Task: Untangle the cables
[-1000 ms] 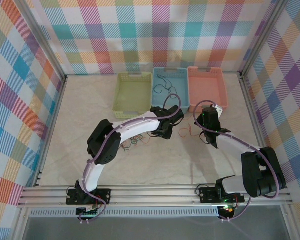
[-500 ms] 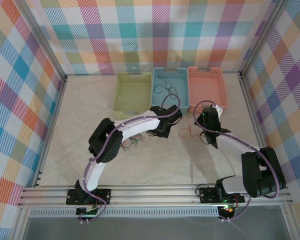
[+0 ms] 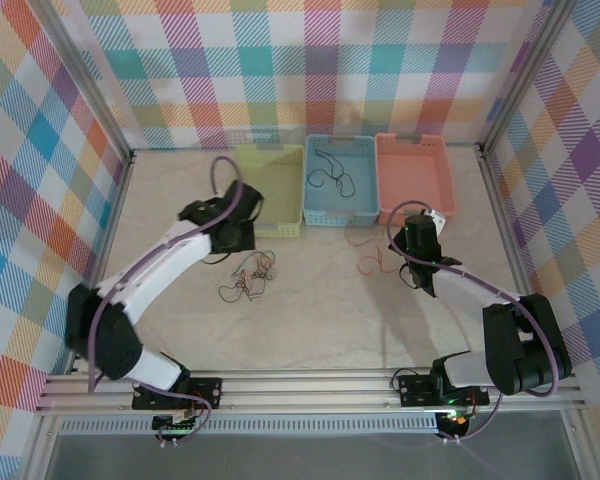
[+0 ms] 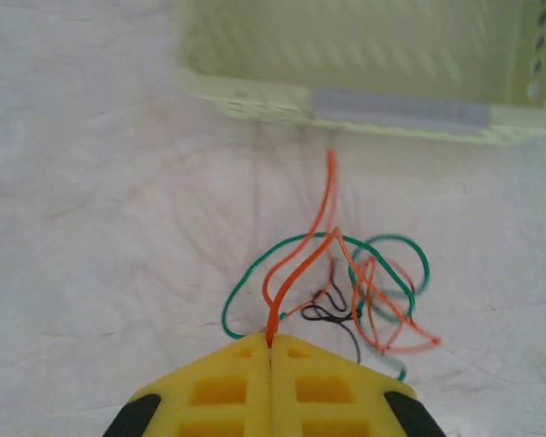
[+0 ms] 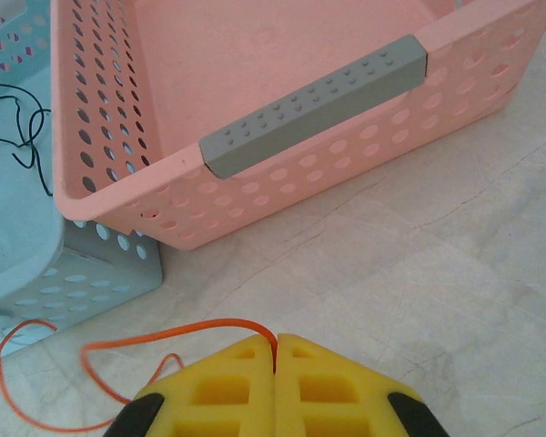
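The cables lie as a loose tangle of green, orange and black strands on the table in front of the green basket. My left gripper hangs just above and left of that tangle. In the left wrist view the left gripper is shut on an orange strand that runs up out of the tangle. My right gripper is shut on another orange cable that trails left over the table. From above, the right gripper sits near the pink basket's front corner.
Three baskets stand side by side at the back: green, blue and pink. Black cables lie inside the blue one. The pink basket with its grey handle is close ahead of the right gripper. Plaid walls enclose the table.
The left arm has swung from the table's middle over to the left, its jaws closing on the orange strand. The tangle has shifted slightly left. The right arm has not moved.
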{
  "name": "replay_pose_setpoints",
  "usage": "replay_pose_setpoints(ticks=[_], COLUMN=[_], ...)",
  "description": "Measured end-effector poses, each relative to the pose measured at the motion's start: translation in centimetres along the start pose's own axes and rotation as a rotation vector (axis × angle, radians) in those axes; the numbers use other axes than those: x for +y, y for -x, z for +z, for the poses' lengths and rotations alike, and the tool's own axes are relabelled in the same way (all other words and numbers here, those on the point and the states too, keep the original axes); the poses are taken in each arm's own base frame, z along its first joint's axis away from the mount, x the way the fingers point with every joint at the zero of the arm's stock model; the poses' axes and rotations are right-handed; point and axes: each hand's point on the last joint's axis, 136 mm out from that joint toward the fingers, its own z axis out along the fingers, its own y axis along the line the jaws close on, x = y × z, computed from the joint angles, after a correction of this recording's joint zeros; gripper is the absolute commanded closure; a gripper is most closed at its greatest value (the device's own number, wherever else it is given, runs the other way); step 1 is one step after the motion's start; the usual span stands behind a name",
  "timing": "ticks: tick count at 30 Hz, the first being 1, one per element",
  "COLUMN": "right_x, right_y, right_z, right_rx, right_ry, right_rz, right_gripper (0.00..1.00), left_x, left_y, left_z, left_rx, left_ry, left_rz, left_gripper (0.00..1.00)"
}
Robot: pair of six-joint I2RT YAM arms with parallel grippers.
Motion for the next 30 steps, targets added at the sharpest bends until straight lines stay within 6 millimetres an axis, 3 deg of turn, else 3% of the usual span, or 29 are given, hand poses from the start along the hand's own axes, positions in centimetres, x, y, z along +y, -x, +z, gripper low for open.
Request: replay_pose_setpoints(ticks=[4, 15, 20, 23, 26, 30], right_x=[-0.1, 0.3, 1.8, 3.7, 5.9, 10.0], right_y=[-0.1, -0.3, -0.5, -0.5, -0.6, 0.3], right_z=[0.1, 0.1, -0.3, -1.2, -2.7, -6.1], right_rx=[0.004, 0.014, 0.011, 0.003, -0.009, -0.052], right_ry=[-0.003, 0.016, 0.068, 0.132, 0.215, 0.376], right_rz=[-0.001, -0.009, -0.063, -0.113, -0.171, -0.247], right_gripper=[1.00, 1.00, 1.00, 1.00, 1.00, 1.00], left_x=[2.3, -0.2, -0.2, -0.1, -0.7, -1.2], left_y=[0.3, -1.7, -2.5, -4.1, -5.7, -6.8], left_z=[-2.6, -4.1, -5.2, -4.5, -2.1, 0.6], left_rx=[-0.059, 0.036, 0.019, 0.017, 0.050, 0.076], left_ry=[-0.028, -0.210, -0.266, -0.303, -0.325, -0.319], left_rz=[-0.068, -0.062, -0.080, -0.115, -0.144, -0.163], left_gripper=[1.00, 1.00, 1.00, 1.00, 1.00, 1.00])
